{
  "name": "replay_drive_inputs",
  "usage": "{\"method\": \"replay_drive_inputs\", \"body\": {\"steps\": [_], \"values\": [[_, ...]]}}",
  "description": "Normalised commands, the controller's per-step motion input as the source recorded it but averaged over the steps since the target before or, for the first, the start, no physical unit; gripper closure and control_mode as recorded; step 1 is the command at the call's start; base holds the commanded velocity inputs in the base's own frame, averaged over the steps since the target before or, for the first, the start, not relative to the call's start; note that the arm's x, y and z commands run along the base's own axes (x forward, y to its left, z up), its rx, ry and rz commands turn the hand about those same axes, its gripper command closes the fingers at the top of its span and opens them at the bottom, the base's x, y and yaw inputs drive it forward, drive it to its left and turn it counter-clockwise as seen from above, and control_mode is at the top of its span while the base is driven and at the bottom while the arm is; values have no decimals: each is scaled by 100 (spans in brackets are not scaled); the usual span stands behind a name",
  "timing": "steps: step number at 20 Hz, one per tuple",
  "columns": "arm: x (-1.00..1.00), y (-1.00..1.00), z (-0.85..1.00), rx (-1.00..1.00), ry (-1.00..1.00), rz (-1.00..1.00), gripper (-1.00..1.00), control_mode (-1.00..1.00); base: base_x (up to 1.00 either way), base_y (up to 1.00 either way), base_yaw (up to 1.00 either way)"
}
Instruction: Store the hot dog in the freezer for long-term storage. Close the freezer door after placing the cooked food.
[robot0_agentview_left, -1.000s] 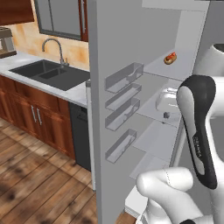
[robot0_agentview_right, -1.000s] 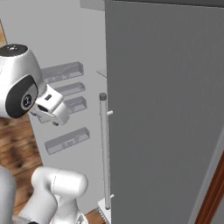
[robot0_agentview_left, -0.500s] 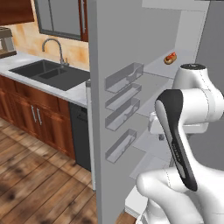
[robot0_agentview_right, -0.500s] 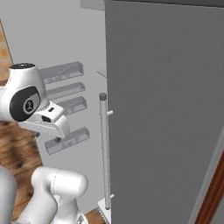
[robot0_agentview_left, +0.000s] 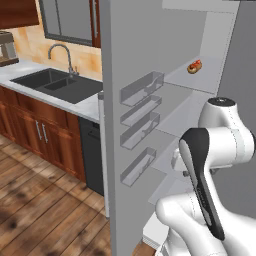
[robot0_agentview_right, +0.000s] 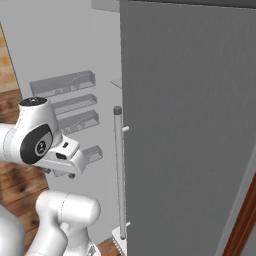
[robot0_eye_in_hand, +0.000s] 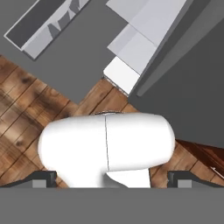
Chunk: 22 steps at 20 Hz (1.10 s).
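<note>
We see the hot dog (robot0_agentview_left: 194, 66) lying on an upper shelf (robot0_agentview_left: 210, 80) inside the freezer (robot0_agentview_left: 200, 100), near the shelf's left side and about midway between front and back, with nothing touching it. The freezer door (robot0_agentview_left: 135, 125) stands wide open, its inner face turned toward us in the left base view, with four clear bins (robot0_agentview_left: 141, 88) stacked down it, one above another. In the right base view we look along the plain grey door (robot0_agentview_right: 190, 125) of the refrigerator with its long bar handle (robot0_agentview_right: 119, 170) beside the open compartment.

Our arm is folded low in front of the freezer, well below the hot dog's shelf and well apart from it. The gripper (robot0_eye_in_hand: 112, 177) points down at the wood floor (robot0_eye_in_hand: 26, 113); in the hand view its two dark fingertips (robot0_eye_in_hand: 43, 177) sit far apart at the bottom corners, so the jaws stand spread wide with nothing between them.

To the left of the open door we see a counter (robot0_agentview_left: 30, 75) with a dark sink (robot0_agentview_left: 55, 85) and a faucet (robot0_agentview_left: 62, 55), and a dark dishwasher (robot0_agentview_left: 92, 155) under the counter's right end.
</note>
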Motion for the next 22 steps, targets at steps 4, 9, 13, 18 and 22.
{"method": "replay_drive_inputs", "body": {"steps": [4, 9, 13, 18, 22], "values": [[-4, 0, 0, 0, 0, 0, -100, -100, 0, 0, 0], [-36, 3, -4, 0, 0, 0, -100, 100, -13, 2, -1], [0, 0, 0, 0, 0, 0, -100, 100, -73, 21, -17], [0, 0, 0, 0, 0, 0, -100, 100, -42, 55, -38], [0, 0, 0, 0, 0, 0, -100, 100, -21, 69, -51]]}}
